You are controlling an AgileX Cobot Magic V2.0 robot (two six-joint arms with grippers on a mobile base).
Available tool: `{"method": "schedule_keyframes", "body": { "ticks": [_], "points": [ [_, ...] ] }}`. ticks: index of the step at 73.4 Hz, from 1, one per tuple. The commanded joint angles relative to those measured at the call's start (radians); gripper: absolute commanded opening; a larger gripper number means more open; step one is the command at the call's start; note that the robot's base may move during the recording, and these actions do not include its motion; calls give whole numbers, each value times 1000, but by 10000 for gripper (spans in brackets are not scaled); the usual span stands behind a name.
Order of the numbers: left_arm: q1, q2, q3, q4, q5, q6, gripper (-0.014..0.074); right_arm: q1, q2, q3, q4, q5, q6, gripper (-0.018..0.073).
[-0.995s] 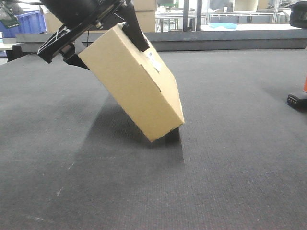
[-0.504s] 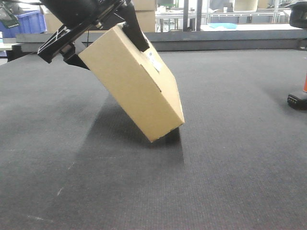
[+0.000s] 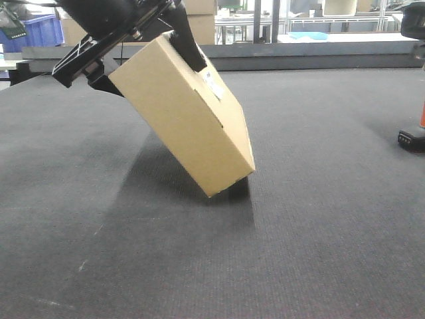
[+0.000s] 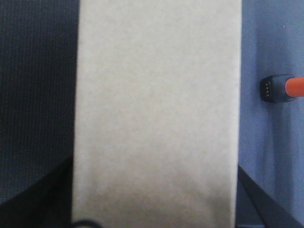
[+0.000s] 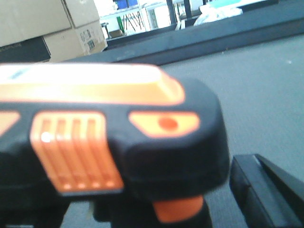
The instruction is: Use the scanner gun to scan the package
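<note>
The package (image 3: 186,113), a flat tan cardboard box, hangs tilted with its white barcode label (image 3: 212,85) on the upper face and its lowest corner at the dark mat. My left gripper (image 3: 151,72) is shut on its upper end. In the left wrist view the package (image 4: 156,109) fills the frame between the dark fingers (image 4: 47,202) of my left gripper (image 4: 152,209). The scanner gun (image 3: 413,136) stands at the far right edge and also shows as scanner gun (image 4: 280,89). Its black and orange head (image 5: 118,133) sits right before my right gripper (image 5: 156,209). One finger (image 5: 266,190) stands clear of the handle; the other is hidden.
Larger cardboard boxes (image 5: 42,23) stand behind the table. A blue crate (image 3: 36,30) sits at the back left. A raised dark ledge (image 3: 299,56) runs along the table's far edge. Dark mat (image 3: 299,232) covers the surface.
</note>
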Motion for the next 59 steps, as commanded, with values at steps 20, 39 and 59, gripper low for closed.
{"method": "schedule_keyframes", "body": {
  "ticks": [20, 39, 59],
  "points": [
    [-3, -1, -6, -2, -12, -6, -111, 1, 16, -19, 6, -1, -8, 559],
    [-3, -1, -6, -2, -12, -6, -111, 1, 16, -19, 6, 8, -8, 253],
    [-3, -1, -6, -2, -12, -6, -111, 1, -5, -17, -48, -20, -8, -155]
  ]
}}
